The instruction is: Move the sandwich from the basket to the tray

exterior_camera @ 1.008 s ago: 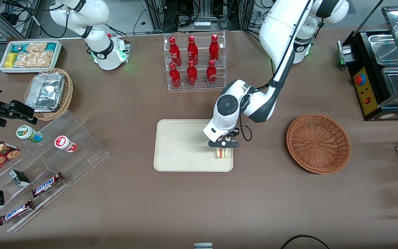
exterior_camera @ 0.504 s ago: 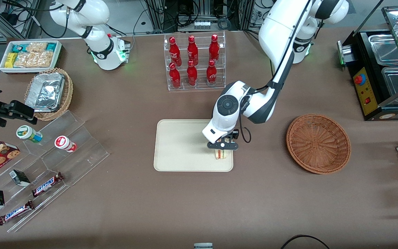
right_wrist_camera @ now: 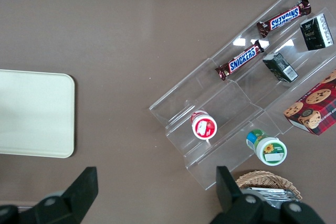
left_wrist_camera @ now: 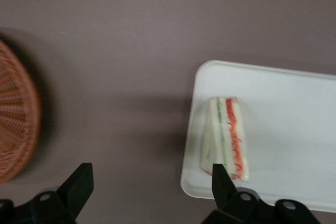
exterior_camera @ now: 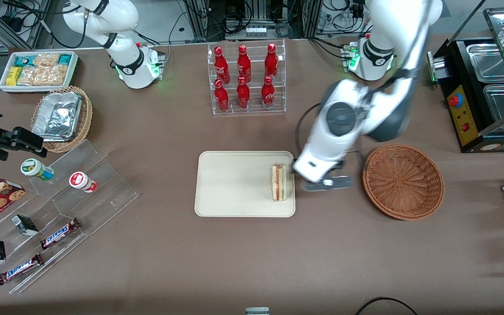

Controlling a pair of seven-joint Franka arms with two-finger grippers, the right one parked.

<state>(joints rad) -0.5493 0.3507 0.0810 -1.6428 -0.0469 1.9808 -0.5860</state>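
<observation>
The sandwich (exterior_camera: 279,182) lies on the cream tray (exterior_camera: 230,183), close to the tray's edge toward the working arm's end; its red and green layers show along the cut edge (left_wrist_camera: 227,136). My gripper (exterior_camera: 327,183) hangs above bare table between the tray and the reddish-brown wicker basket (exterior_camera: 403,181). It is open with nothing between its fingers (left_wrist_camera: 79,183). The basket (left_wrist_camera: 16,114) holds nothing that I can see. The tray's rim (left_wrist_camera: 195,108) is near one fingertip in the left wrist view.
A clear rack of red bottles (exterior_camera: 245,78) stands farther from the front camera than the tray. A black food warmer (exterior_camera: 484,87) sits at the working arm's end. Clear stepped shelves with snacks (exterior_camera: 50,210) lie toward the parked arm's end.
My gripper has let go of the sandwich, risen and swung from above the tray toward the basket. The sandwich stays lying on the tray, now fully uncovered.
</observation>
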